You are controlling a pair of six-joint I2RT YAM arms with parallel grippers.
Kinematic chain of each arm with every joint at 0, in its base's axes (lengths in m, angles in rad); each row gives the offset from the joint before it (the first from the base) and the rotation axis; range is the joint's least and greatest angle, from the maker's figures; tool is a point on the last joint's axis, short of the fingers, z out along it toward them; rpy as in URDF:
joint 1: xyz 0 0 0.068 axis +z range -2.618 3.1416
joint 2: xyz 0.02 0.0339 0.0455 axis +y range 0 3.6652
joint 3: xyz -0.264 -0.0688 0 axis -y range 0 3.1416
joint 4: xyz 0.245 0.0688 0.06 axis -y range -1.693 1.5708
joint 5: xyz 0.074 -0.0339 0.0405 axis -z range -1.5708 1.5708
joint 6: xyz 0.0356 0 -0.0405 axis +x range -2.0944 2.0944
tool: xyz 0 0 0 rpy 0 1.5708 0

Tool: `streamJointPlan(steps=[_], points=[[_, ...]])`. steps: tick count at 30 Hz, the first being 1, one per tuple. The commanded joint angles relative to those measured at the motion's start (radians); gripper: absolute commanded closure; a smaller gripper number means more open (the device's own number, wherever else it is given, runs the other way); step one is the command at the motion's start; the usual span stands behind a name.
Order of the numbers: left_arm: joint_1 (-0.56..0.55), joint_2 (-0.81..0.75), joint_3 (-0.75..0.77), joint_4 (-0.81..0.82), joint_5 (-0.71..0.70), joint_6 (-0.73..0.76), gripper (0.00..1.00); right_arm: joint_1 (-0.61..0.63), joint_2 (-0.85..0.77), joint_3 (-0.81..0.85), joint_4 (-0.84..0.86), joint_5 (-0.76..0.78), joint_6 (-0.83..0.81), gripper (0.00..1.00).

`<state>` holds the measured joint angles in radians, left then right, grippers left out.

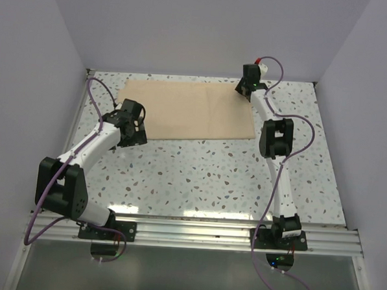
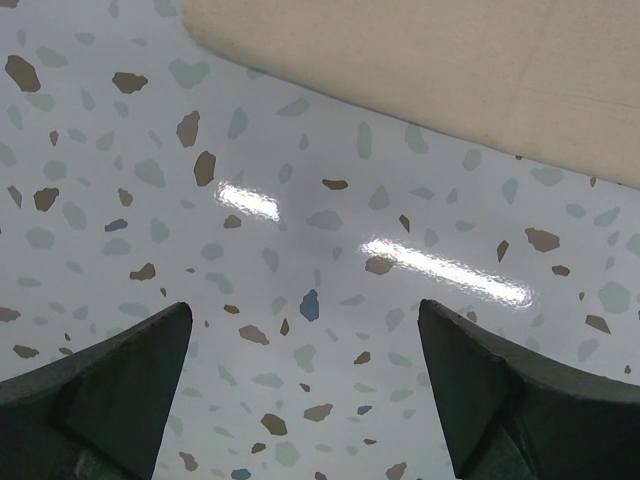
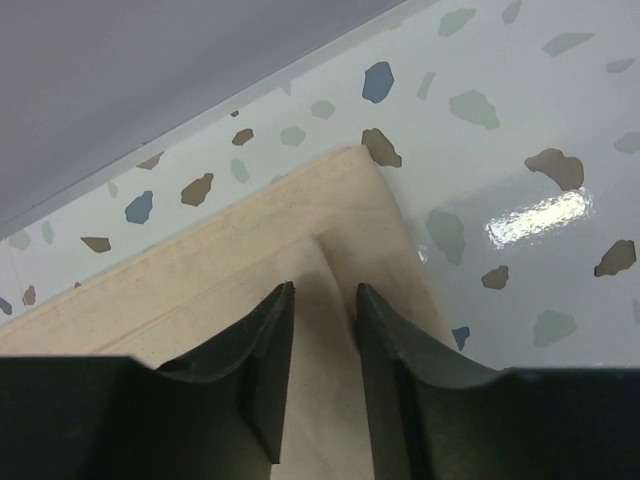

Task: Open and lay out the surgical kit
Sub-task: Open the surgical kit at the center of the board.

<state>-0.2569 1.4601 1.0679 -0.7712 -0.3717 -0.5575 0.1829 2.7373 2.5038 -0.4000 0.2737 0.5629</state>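
Observation:
The surgical kit shows as a tan cloth wrap (image 1: 189, 109) lying flat at the back of the speckled table (image 1: 198, 178). My right gripper (image 1: 243, 88) is down on its far right corner. In the right wrist view the jaws (image 3: 325, 286) stand a narrow gap apart, astride the corner of the cloth's (image 3: 200, 270) upper layer. My left gripper (image 1: 133, 123) hovers by the cloth's near left corner. It is wide open (image 2: 305, 304) over bare table, with the cloth edge (image 2: 450, 60) ahead of it.
Lilac walls (image 1: 186, 28) close in the table at the back and both sides; the back wall (image 3: 150, 80) stands just beyond the right gripper. A metal rail (image 1: 195, 231) carrying both arm bases runs along the near edge.

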Motion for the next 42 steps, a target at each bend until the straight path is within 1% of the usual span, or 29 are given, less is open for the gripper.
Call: streamJointPlan(steps=[1, 2, 3, 4, 6, 9, 15, 19, 21, 23, 24, 25, 28, 29, 30, 31, 32, 33, 35, 36, 38, 39, 41, 42], points=[[-0.005, 0.006, 0.021, 0.024, -0.021, -0.007, 0.00, 0.007, 0.004, 0.010, -0.007, -0.005, 0.017, 0.67], [-0.007, 0.006, 0.023, 0.024, -0.021, -0.007, 0.00, 0.007, 0.004, 0.009, -0.007, -0.007, 0.012, 0.70], [-0.005, 0.006, 0.023, 0.023, -0.021, -0.007, 0.00, 0.007, 0.002, 0.009, -0.014, -0.004, 0.011, 0.79], [-0.007, 0.006, 0.023, 0.023, -0.021, -0.007, 0.00, 0.007, -0.001, 0.007, -0.016, 0.001, 0.006, 0.82], [-0.005, 0.006, 0.021, 0.021, -0.021, -0.007, 0.00, 0.007, -0.004, -0.005, -0.022, 0.004, 0.002, 0.94], [-0.005, -0.001, 0.018, 0.023, -0.019, -0.009, 0.00, 0.006, -0.013, -0.017, -0.028, 0.004, -0.008, 1.00], [-0.007, -0.026, 0.029, 0.010, -0.022, -0.009, 0.00, 0.007, -0.057, -0.054, -0.019, -0.007, -0.043, 1.00], [-0.005, -0.049, 0.073, -0.016, -0.042, -0.005, 0.00, 0.007, -0.143, -0.086, -0.008, -0.033, -0.063, 1.00], [-0.005, -0.073, 0.090, -0.016, -0.049, 0.004, 0.00, 0.009, -0.191, -0.143, 0.007, -0.060, -0.064, 1.00], [-0.005, -0.098, 0.099, -0.019, -0.056, 0.016, 0.00, 0.009, -0.287, -0.198, 0.026, -0.097, -0.061, 1.00], [-0.007, -0.106, 0.107, -0.019, -0.056, 0.021, 0.00, 0.012, -0.329, -0.270, 0.032, -0.112, -0.057, 1.00], [-0.005, -0.113, 0.112, -0.025, -0.058, 0.027, 0.00, 0.016, -0.402, -0.307, 0.042, -0.122, -0.055, 1.00], [-0.005, -0.139, 0.135, -0.049, -0.058, 0.039, 0.00, 0.047, -0.526, -0.457, 0.041, -0.152, -0.069, 1.00], [-0.005, -0.156, 0.139, -0.051, -0.050, 0.044, 0.00, 0.056, -0.618, -0.495, 0.027, -0.156, -0.073, 1.00], [-0.007, -0.165, 0.148, -0.054, -0.046, 0.044, 0.00, 0.081, -0.661, -0.581, 0.021, -0.156, -0.078, 1.00], [-0.005, -0.175, 0.153, -0.065, -0.039, 0.044, 0.00, 0.095, -0.716, -0.629, 0.017, -0.156, -0.081, 1.00], [-0.005, -0.191, 0.159, -0.071, -0.030, 0.042, 0.00, 0.113, -0.807, -0.673, 0.006, -0.150, -0.087, 1.00], [-0.005, -0.201, 0.167, -0.080, -0.026, 0.041, 0.00, 0.148, -0.858, -0.754, -0.009, -0.142, -0.087, 1.00], [-0.005, -0.233, 0.173, -0.105, -0.015, 0.028, 0.00, 0.188, -0.947, -0.830, -0.071, -0.130, -0.087, 1.00], [-0.005, -0.242, 0.173, -0.114, -0.012, 0.025, 0.00, 0.231, -1.049, -0.912, -0.092, -0.123, -0.074, 1.00], [-0.005, -0.277, 0.170, -0.122, -0.015, 0.015, 0.00, 0.282, -1.157, -1.000, -0.163, -0.105, -0.055, 1.00], [-0.005, -0.287, 0.173, -0.131, -0.018, 0.011, 0.00, 0.341, -1.262, -1.084, -0.193, -0.088, -0.034, 1.00], [-0.007, -0.310, 0.187, -0.146, -0.044, 0.002, 0.00, 0.406, -1.388, -1.170, -0.305, -0.019, -0.002, 1.00], [-0.005, -0.314, 0.213, -0.160, -0.053, -0.001, 0.00, 0.458, -1.448, -1.260, -0.347, -0.004, 0.056, 1.00]])
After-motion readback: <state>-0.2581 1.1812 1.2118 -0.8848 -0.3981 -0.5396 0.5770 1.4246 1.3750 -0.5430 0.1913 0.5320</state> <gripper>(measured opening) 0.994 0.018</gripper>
